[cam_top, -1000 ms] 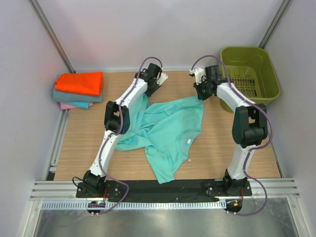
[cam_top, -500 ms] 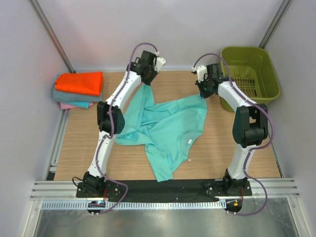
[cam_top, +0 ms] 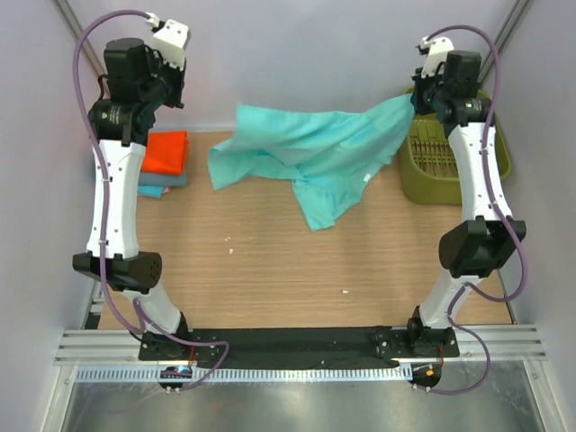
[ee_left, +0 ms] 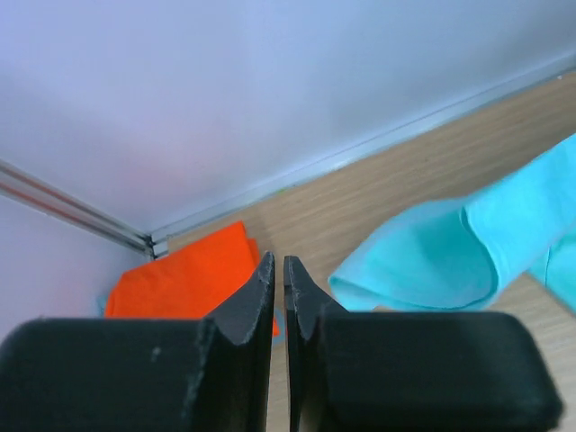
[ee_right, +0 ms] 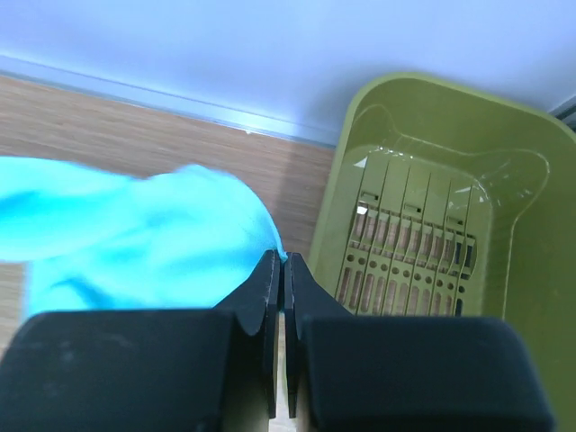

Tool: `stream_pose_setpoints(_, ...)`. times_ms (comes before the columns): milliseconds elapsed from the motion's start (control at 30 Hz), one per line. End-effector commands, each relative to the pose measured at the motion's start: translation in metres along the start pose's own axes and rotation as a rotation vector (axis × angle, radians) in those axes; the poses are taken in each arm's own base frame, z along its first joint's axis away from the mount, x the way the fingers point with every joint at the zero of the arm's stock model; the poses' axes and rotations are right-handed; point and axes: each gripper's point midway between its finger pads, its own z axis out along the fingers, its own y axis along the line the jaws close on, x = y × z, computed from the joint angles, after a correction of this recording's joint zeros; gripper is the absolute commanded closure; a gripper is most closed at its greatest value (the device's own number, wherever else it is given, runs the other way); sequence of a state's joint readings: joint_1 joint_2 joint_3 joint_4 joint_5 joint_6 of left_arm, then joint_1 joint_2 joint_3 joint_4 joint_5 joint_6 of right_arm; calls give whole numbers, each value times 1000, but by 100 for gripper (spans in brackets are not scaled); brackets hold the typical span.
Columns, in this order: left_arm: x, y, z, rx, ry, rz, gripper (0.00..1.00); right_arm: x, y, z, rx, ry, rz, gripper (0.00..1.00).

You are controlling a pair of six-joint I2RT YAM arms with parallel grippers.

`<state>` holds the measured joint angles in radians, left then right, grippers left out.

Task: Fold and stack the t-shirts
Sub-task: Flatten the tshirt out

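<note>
The mint-green t-shirt (cam_top: 306, 153) hangs spread in the air over the back of the table, its small white neck label (cam_top: 367, 177) showing. My right gripper (cam_top: 418, 99), raised high at the back right, is shut on the shirt's right corner (ee_right: 135, 243); the cloth meets the gripper tips (ee_right: 283, 256). My left gripper (cam_top: 169, 88) is raised at the back left, shut and empty (ee_left: 278, 261), apart from the shirt's loose left end (ee_left: 450, 261). The folded orange shirt (cam_top: 166, 151) tops a stack with a grey-teal one (cam_top: 153, 179), partly hidden by my left arm. The orange shirt also shows in the left wrist view (ee_left: 180, 279).
The olive-green plastic basket (cam_top: 454, 153) stands at the back right, below my right gripper; it looks empty in the right wrist view (ee_right: 423, 207). White walls close in the back and sides. The wooden table (cam_top: 288, 270) lies bare in front.
Both arms rose and swung apart. The shirt came up off the table. The left gripper let go of it and moved far left; the right gripper still holds its corner.
</note>
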<state>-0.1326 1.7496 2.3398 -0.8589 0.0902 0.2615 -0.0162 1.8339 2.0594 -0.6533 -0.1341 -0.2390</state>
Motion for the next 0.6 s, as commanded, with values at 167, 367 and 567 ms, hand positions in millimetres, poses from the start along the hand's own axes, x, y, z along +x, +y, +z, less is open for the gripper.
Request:
stream_pose_setpoints(167,24,-39,-55,187,18,6,93,-47,29,-112,-80,-157,66,99)
stream_pose_setpoints(367,86,-84,-36,329,112,-180,66,14,53,-124,-157,-47,83,99)
stream_pose_setpoints(567,140,-176,23,596,278,-266,53,45,57,-118,-165,30,77,99)
